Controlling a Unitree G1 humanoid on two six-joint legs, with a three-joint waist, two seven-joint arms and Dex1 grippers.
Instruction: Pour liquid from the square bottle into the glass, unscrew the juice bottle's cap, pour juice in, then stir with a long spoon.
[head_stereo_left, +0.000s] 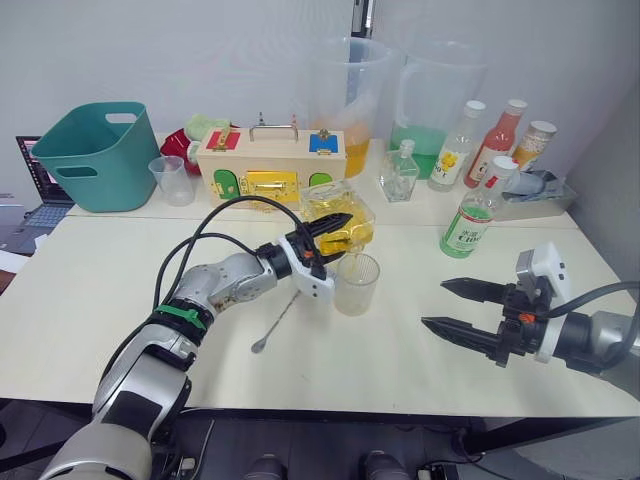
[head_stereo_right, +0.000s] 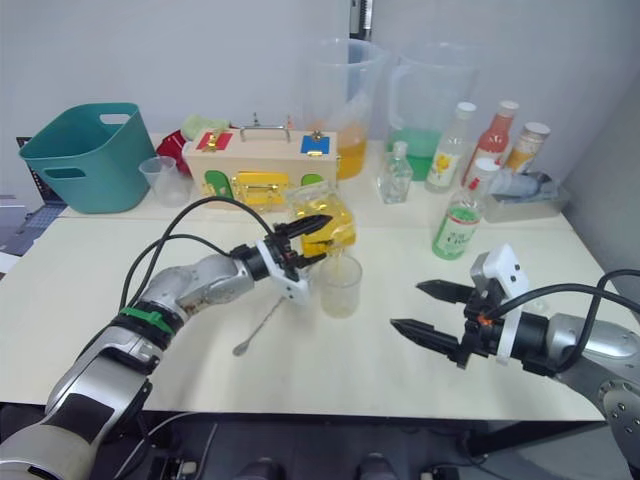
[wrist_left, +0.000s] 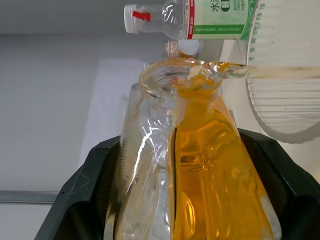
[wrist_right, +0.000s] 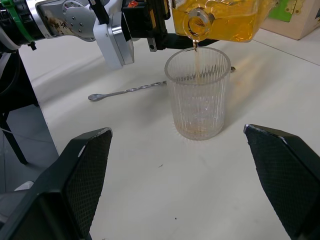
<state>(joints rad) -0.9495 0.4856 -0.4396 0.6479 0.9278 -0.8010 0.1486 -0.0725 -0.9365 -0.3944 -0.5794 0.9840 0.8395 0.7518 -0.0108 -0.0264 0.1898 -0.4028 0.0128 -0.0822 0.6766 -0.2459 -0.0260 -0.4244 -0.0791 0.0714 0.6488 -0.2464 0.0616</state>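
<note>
On the table (head_stereo_left: 100, 300), the spoon (head_stereo_left: 276, 322) lies just left of the glass; thin, stiff and slick, it looks easiest to pinch at mid-stem. Above it the left gripper (head_stereo_left: 322, 240) is clamped around the body of the square bottle (head_stereo_left: 340, 222), tipped neck-down over the glass (head_stereo_left: 356, 283) so a thin stream of liquid (wrist_right: 195, 50) falls in. The bottle is faceted glass, probably heavy, slippery and breakable, so the flat sides low on the body seem the soundest hold. The glass, with only a little liquid at the bottom, likely tips easily. Further right and behind stands the capped juice bottle (head_stereo_left: 471, 218), light and best held by its labelled waist. The right gripper (head_stereo_left: 455, 308) hovers wide open, empty, right of the glass.
</note>
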